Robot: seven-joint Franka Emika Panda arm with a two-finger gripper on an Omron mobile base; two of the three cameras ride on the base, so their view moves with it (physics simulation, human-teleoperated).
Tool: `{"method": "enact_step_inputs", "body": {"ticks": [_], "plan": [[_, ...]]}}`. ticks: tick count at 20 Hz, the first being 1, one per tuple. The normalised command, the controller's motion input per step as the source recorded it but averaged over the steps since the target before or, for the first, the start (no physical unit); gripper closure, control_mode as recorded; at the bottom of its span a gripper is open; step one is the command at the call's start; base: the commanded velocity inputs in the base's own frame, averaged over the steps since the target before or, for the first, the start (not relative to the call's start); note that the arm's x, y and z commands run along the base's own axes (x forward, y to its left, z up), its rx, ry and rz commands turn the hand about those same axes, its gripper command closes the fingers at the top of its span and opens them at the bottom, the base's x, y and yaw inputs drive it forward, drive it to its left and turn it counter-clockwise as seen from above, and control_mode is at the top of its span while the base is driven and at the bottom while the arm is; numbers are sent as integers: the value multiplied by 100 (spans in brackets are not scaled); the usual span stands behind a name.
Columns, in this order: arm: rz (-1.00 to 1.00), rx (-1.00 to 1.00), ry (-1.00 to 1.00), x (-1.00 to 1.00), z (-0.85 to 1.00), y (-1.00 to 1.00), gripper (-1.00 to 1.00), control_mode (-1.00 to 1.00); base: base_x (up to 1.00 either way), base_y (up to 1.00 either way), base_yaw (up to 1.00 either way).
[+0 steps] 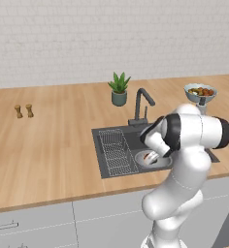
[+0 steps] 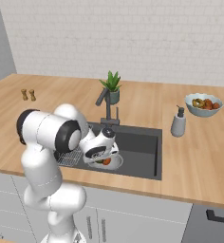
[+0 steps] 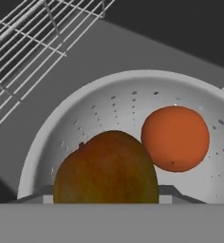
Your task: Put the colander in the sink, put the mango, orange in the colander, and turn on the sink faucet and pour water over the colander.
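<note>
The colander (image 3: 109, 114), a shiny perforated metal bowl, sits on the floor of the dark grey sink (image 2: 142, 142), towards the basin's front edge. Inside it lie two fruits: the mango (image 3: 107, 168), mottled red and olive, in the near part of the bowl, and the orange (image 3: 175, 138) just beside it, the two touching or nearly so. In the hand view the mango lies at the lower edge, between the two grey fingertips; the tips themselves can be made out, one on each side of the mango, close against it. From the left base view the gripper (image 1: 153, 156) hangs low over the colander (image 1: 153, 160), the white arm bent down into the basin; from the right base view the gripper (image 2: 103, 159) covers most of the colander (image 2: 109, 163), of which the pale rim and a spot of orange colour show.

A wire rack (image 1: 115, 151) occupies the left part of the sink (image 1: 131, 138). The faucet (image 1: 141, 104), a dark gooseneck tap, stands at the back rim. On the wooden counter (image 1: 48, 145) stand a potted plant (image 1: 119, 89), a fruit bowl (image 1: 200, 92), a soap dispenser (image 2: 178, 122) and two small shakers (image 1: 24, 111).
</note>
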Motion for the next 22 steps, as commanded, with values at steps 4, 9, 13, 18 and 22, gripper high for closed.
{"method": "enact_step_inputs", "body": {"ticks": [4, 9, 13, 18, 22], "plan": [[0, 0, 0, 20, -7, 0, -100, -100, 0, 0, 0], [0, 0, 0, 6, 1, -1, -100, -100, 0, 0, 0], [0, 5, 0, -1, 39, -13, -100, -100, 0, 0, 0], [0, 18, -1, -3, 97, -50, -100, -100, 0, 0, 0], [0, 33, 0, 25, 100, -51, -100, -100, 0, 0, 0]]}}
